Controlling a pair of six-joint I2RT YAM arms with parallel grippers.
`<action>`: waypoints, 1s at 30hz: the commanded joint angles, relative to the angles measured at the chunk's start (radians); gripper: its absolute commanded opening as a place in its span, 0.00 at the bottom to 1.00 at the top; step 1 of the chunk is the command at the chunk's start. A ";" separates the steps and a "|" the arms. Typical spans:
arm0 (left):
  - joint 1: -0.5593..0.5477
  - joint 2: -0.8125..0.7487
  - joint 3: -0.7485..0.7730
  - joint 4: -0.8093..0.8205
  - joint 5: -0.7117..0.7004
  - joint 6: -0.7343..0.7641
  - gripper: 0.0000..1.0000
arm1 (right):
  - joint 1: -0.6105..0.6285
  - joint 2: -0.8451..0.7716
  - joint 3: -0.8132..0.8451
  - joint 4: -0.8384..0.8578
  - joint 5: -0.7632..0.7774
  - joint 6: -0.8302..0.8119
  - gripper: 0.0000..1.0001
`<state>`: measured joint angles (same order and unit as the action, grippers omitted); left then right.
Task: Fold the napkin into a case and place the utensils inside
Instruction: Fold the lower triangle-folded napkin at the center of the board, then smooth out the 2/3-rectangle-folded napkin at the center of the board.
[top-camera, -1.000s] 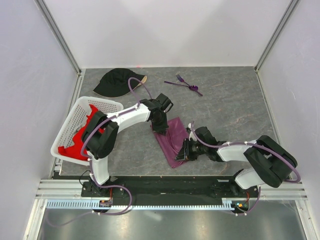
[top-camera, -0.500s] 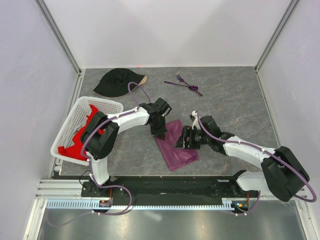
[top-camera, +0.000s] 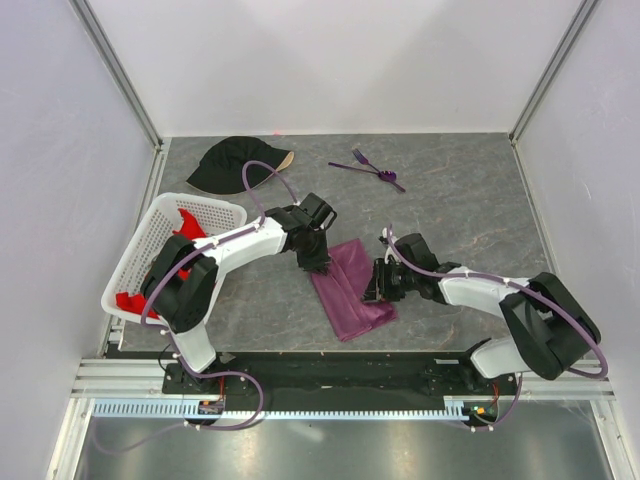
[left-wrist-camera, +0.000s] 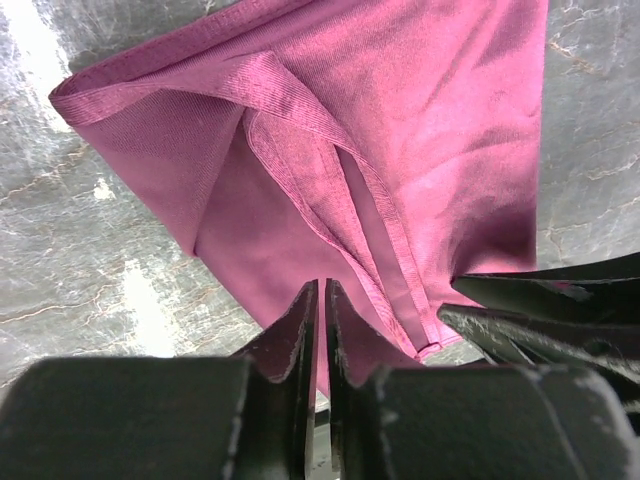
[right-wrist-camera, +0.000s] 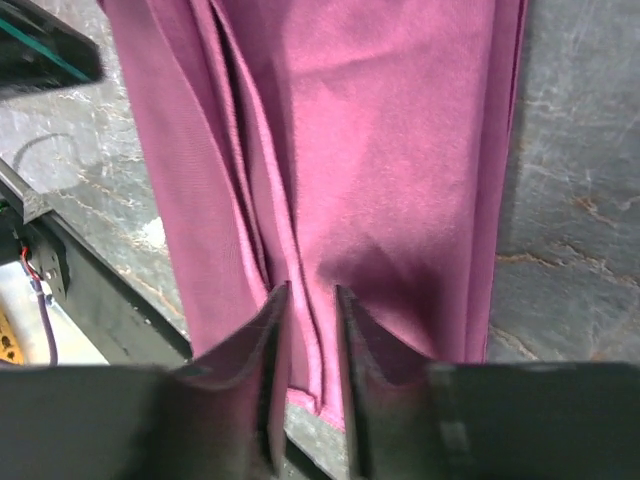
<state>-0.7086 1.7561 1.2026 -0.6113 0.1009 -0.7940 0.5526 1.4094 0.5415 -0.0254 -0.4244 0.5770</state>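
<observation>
Left tool (left-wrist-camera: 322, 300): my fingers nearly closed, holding nothing, just above the napkin (top-camera: 350, 288).
Napkin: mid-table, folded into a narrow strip, case unfinished.
Right tool (right-wrist-camera: 310, 310): part-open over a fold; grip uncertain.
Utensils (top-camera: 368, 167): far off, not inserted.

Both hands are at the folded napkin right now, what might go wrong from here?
1. The left hand is empty just above the napkin; a later grip may slip, or a pull may drag the layered folds open.
2. The right hand straddles a loose ridge of cloth, so lifting could bunch the pouch.
3. The utensils lie far back near the black cap, a long reach away.
</observation>
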 joint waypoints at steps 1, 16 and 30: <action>0.004 -0.026 0.000 0.024 -0.041 0.032 0.14 | 0.026 0.034 -0.089 0.174 -0.019 0.091 0.26; -0.002 -0.026 0.032 -0.005 -0.096 0.090 0.42 | 0.092 -0.090 -0.069 0.196 0.000 0.179 0.59; -0.023 0.101 0.155 -0.027 -0.127 0.075 0.44 | -0.033 0.146 0.080 0.226 -0.131 0.084 0.29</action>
<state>-0.7269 1.8381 1.2999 -0.6361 -0.0002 -0.7425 0.5255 1.5074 0.5804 0.1684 -0.5049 0.6987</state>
